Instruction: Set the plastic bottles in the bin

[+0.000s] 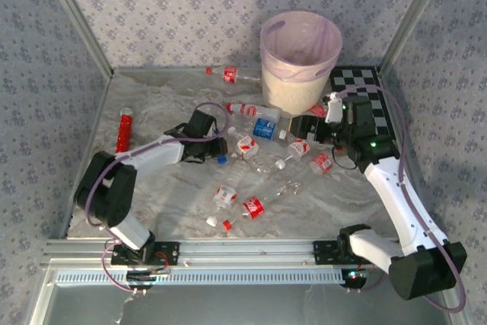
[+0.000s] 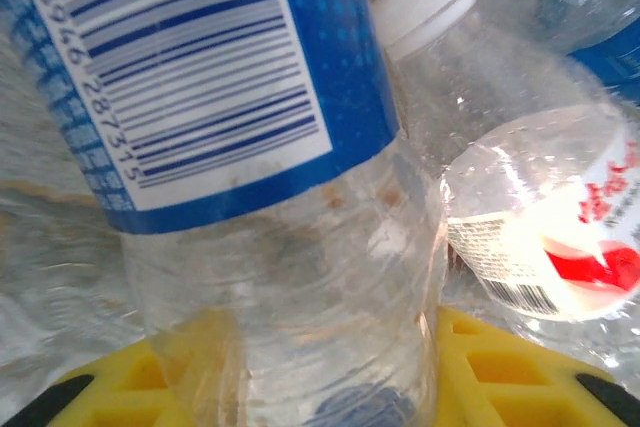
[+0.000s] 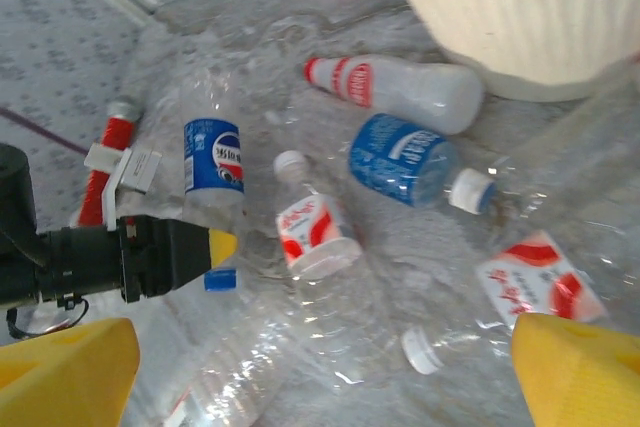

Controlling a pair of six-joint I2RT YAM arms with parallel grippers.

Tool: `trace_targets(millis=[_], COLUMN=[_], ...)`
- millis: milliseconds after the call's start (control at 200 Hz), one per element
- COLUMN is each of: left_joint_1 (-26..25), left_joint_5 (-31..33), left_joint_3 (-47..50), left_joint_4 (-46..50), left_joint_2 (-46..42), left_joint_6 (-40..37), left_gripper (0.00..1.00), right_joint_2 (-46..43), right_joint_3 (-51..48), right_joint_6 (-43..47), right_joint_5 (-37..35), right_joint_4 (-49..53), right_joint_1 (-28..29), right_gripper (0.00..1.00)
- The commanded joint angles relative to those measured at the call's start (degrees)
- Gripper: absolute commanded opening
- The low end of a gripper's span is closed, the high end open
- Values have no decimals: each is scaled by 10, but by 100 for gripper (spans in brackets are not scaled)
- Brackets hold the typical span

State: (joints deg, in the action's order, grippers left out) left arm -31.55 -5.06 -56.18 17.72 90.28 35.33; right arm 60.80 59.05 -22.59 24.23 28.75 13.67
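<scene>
My left gripper (image 1: 209, 147) is shut on a clear blue-labelled bottle (image 2: 220, 97), gripping it near its blue cap (image 1: 221, 160); yellow fingers (image 2: 490, 367) flank its neck. From the right wrist view the same bottle (image 3: 213, 155) rises from the left gripper (image 3: 215, 247). My right gripper (image 1: 303, 127) hovers open over loose bottles, its yellow fingertips (image 3: 575, 372) wide apart and nothing between them. Below it lie a red-labelled bottle (image 3: 315, 227), a blue-labelled one (image 3: 400, 157) and a clear one (image 3: 480, 332). The cream bin (image 1: 300, 58) with its lilac liner stands at the back.
Several more bottles lie scattered mid-table (image 1: 253, 207), one by the back wall (image 1: 228, 74). A red tube (image 1: 123, 131) lies at the left. A chequered board (image 1: 365, 85) sits right of the bin. Patterned walls close in three sides.
</scene>
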Motion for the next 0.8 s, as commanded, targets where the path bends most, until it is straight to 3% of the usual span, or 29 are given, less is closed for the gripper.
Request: trace_targets(millis=[0,105,330,625,795], left_joint_1=[8,7,-35,-67,-72], left_joint_5=[36,11,-159,-213,-234], left_joint_3=[-33,-45,-32,-25,-27], left_joint_4=[89,115,72,46,42], left_joint_2=[-52,-90,-154,-170,-166], left_joint_6=[-71,-122,-229,-269,-281], left_gripper=[39,38,35,35,35], right_joint_2=[22,63,164,259,287], right_joint_3=[4,19,70,137,162], right_joint_6=[-34,-55,-103,-120,-129], right_joint_5=[40,41,58,96,118], right_joint_4=[-57,-95,-180,-200,-211], right_joint_1=[26,61,119,125,121], right_gripper=[98,98,98,100,94])
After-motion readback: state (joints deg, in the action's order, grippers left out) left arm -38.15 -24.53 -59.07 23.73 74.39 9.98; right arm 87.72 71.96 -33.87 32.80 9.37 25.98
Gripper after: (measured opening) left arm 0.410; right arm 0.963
